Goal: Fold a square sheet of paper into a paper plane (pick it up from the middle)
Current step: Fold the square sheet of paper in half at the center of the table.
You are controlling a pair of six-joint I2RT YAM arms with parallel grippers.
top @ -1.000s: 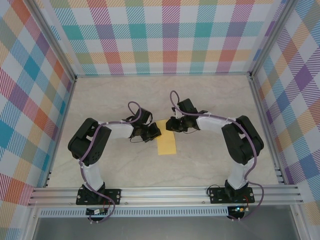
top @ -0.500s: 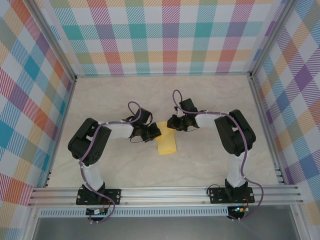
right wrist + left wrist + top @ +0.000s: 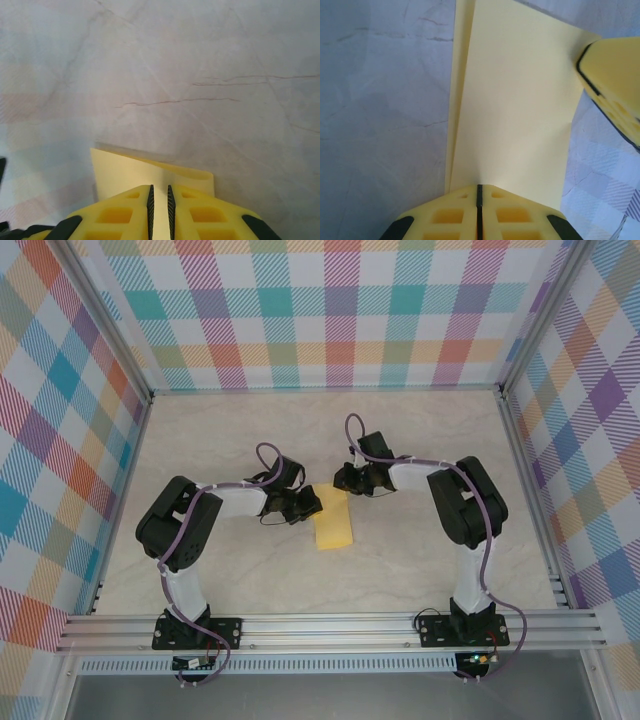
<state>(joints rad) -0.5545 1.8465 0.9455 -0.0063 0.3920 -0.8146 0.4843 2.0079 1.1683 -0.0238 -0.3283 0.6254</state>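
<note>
On the counter (image 3: 200,440), the square sheet of paper (image 3: 334,525) is found flat near the middle, doubled into a strip, layers slightly offset. An early fold is judged in hand. The left gripper (image 3: 479,187) is closed at its left edge. The right gripper (image 3: 159,187), nearly closed, is set at its far end. No grip can be confirmed. Next, layers should be squared and the crease pressed.

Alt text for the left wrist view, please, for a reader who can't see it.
A folded yellow sheet of paper lies on a pale marbled table, a lower layer showing along its left side. The left gripper, jaws shut, meets its near edge at bottom centre; the tip of the right gripper sits at its far right corner.
</note>
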